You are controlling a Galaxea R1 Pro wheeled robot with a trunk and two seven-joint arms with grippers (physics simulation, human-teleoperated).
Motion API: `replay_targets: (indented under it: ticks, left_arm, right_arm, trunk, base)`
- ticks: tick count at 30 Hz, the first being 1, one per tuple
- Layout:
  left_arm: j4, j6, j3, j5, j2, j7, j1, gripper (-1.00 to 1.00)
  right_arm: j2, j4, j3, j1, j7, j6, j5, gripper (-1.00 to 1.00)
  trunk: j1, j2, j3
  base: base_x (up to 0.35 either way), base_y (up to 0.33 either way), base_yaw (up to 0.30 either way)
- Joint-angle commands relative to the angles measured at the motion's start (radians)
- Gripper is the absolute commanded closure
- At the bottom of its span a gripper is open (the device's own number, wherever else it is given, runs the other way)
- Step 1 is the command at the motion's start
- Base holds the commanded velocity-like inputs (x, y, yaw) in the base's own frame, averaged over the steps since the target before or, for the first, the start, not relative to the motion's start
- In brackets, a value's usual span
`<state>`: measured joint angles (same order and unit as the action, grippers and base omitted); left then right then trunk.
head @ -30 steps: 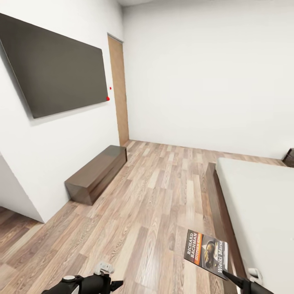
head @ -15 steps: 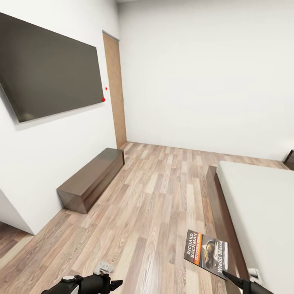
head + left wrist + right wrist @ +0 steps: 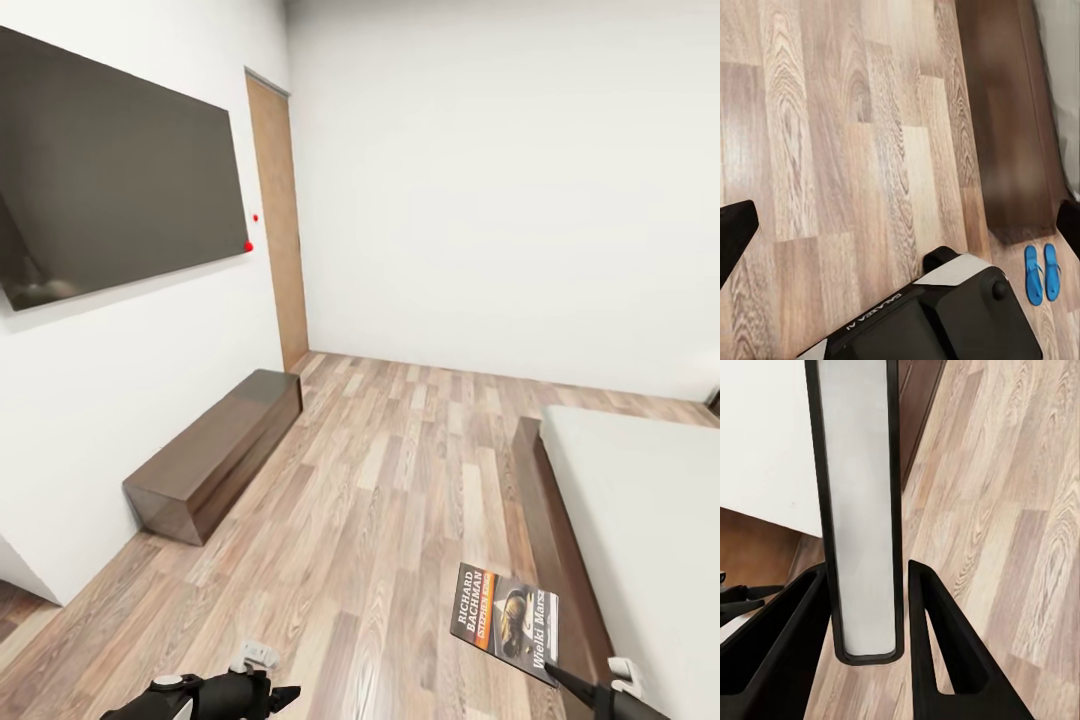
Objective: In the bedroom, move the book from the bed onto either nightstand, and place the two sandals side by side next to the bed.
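The book [image 3: 505, 620], dark with an orange band and "Richard Bachman" lettering, hangs above the floor at the head view's lower right. My right gripper [image 3: 562, 680] is shut on its lower corner. Seen edge-on in the right wrist view, the book [image 3: 862, 510] stands between the two black fingers [image 3: 941, 637]. The bed [image 3: 640, 520], with a pale grey mattress on a dark wood frame, lies along the right. Two blue sandals [image 3: 1042, 271] lie side by side on the floor by the bed frame's corner [image 3: 1005, 127]. My left gripper [image 3: 285, 693] is low at the left, open and empty.
A long low dark brown cabinet [image 3: 215, 455] stands against the left wall under a wall-mounted black screen [image 3: 110, 190]. A brown door [image 3: 278, 220] is in the far left corner. Wood plank floor [image 3: 400, 470] runs between cabinet and bed. My robot base [image 3: 937, 315] shows beside the sandals.
The whole head view has shifted: the cabinet and screen slide left and the bed's far end drops out at the right, so the camera moved. Both grippers and the book hold their places in the picture.
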<state>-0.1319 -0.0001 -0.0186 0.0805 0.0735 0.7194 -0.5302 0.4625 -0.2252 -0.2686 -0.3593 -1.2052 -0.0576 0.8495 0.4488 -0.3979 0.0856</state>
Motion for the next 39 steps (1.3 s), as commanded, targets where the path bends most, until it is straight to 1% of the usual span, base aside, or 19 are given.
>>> replay_targets:
  ticks: [1,27,28,30,31,32,34,35,37,39]
  left_arm:
    - [-0.001,0.000,-0.003,0.008,0.000,0.003,-0.001,-1.00]
    - [-0.001,0.000,-0.003,0.008,-0.001,0.003,-0.001,-1.00]
    - [-0.001,0.000,-0.003,0.009,-0.001,0.003,-0.001,-1.00]
    - [-0.001,0.000,-0.002,0.010,-0.002,0.003,-0.001,-1.00]
    - [0.000,0.000,-0.002,0.010,-0.003,0.002,-0.001,-1.00]
    - [0.000,0.000,-0.002,0.010,-0.004,-0.003,-0.001,-1.00]
    - [0.000,0.000,-0.001,0.010,-0.006,-0.025,-0.001,-1.00]
    - [0.000,0.000,-0.001,0.010,-0.007,-0.049,-0.001,-1.00]
    - [0.001,0.000,0.000,0.010,-0.008,-0.070,0.000,-1.00]
    - [0.003,0.000,0.000,0.010,-0.008,-0.078,0.000,-1.00]
  right_arm:
    - [0.001,-0.001,-0.004,-0.001,-0.002,-0.006,0.011,1.00]
    - [0.000,0.000,-0.004,-0.001,0.006,-0.005,0.010,1.00]
    - [-0.004,0.000,-0.005,-0.001,0.007,-0.005,0.010,1.00]
    - [-0.032,0.005,-0.006,-0.001,0.014,-0.003,0.010,1.00]
    - [-0.047,0.013,-0.006,-0.001,0.034,-0.002,0.010,1.00]
    - [-0.061,0.024,-0.007,-0.001,0.073,-0.001,0.010,1.00]
    - [-0.085,0.035,-0.007,-0.001,0.170,0.002,0.009,1.00]
    - [-0.095,0.040,-0.007,-0.001,0.217,0.014,0.008,1.00]
    - [-0.101,0.043,-0.007,-0.001,0.246,0.025,0.007,1.00]
    - [-0.103,0.045,-0.007,-0.001,0.257,0.030,0.007,1.00]
  trunk:
    - [0.001,-0.002,0.002]
    - [0.001,-0.002,0.002]
    - [0.001,-0.002,0.002]
    - [0.001,-0.002,0.002]
    - [0.001,-0.002,0.002]
    - [0.001,-0.002,0.002]
    - [0.001,-0.002,0.002]
    - [0.001,-0.002,0.002]
    - [0.001,-0.002,0.002]
    - [0.001,-0.002,0.002]
  base:
    - [0.332,0.028,0.000]
    - [0.328,0.089,0.000]
    - [0.327,0.096,0.000]
    - [0.327,0.096,0.000]
    - [0.327,0.096,0.000]
    - [0.327,0.096,0.000]
    - [0.327,0.096,0.000]
    - [0.324,0.096,0.000]
    - [0.322,0.096,0.000]
    - [0.322,0.096,0.000]
